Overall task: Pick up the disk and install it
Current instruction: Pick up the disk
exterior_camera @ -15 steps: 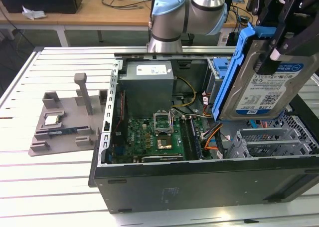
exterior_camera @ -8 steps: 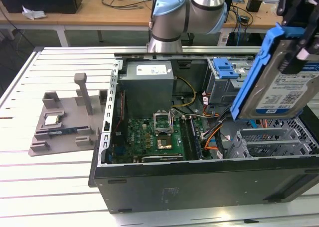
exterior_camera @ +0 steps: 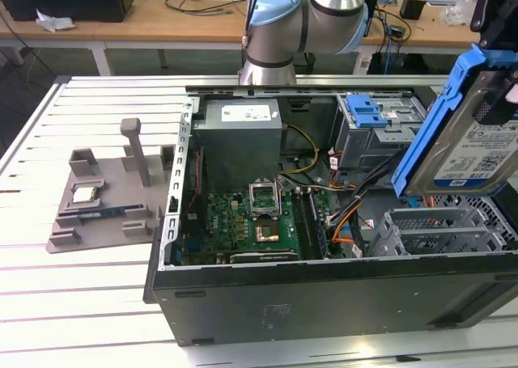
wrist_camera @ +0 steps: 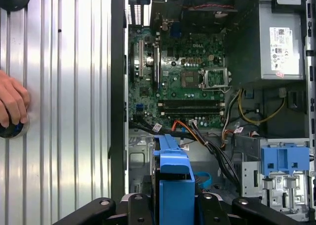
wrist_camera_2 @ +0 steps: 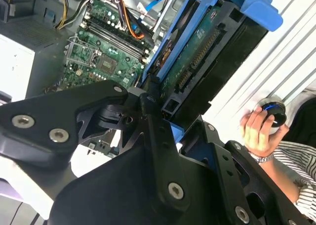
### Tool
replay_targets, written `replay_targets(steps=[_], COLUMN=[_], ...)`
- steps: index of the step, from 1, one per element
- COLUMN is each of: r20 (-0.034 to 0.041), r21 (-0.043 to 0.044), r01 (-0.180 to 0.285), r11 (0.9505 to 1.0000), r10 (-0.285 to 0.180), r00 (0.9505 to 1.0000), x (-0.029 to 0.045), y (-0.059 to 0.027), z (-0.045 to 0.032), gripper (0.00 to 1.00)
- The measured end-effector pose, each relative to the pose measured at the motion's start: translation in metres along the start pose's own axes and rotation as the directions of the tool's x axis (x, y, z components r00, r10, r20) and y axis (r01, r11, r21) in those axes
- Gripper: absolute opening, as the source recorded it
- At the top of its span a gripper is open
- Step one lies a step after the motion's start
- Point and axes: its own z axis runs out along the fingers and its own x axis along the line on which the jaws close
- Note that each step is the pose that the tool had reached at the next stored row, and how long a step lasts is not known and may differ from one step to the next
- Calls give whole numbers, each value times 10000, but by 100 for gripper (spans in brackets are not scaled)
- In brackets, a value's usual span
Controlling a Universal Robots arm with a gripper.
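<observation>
Above the computer case (exterior_camera: 324, 303), your disk (exterior_camera: 477, 154) runs off the exterior view's right edge. The claw (wrist_camera_2: 165, 115) clamping it covers its near end in the second wrist view. Beside the case in the first wrist view, a cut-off hand (wrist_camera: 11, 101) half hides a dark round object (wrist_camera: 11, 130).

Under the disk (exterior_camera: 465, 141), open case (exterior_camera: 324, 295) with loose cables (exterior_camera: 350, 216) beside grey cage (exterior_camera: 368, 141)

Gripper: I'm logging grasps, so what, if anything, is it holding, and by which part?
The gripper holds the disk, clamped on opposite sides of its blue carrier frame near one end; the disk is tilted above the open case.
</observation>
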Motion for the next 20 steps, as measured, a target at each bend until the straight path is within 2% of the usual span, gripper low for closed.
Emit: replay_targets(steps=[7, 20], r20=[1, 1], r21=[0, 0], r01=[0, 0], r11=[10000, 10000], r10=[0, 0], r00=[10000, 10000], x=[2, 5], y=[-80, -156], z=[45, 129], gripper=[37, 37])
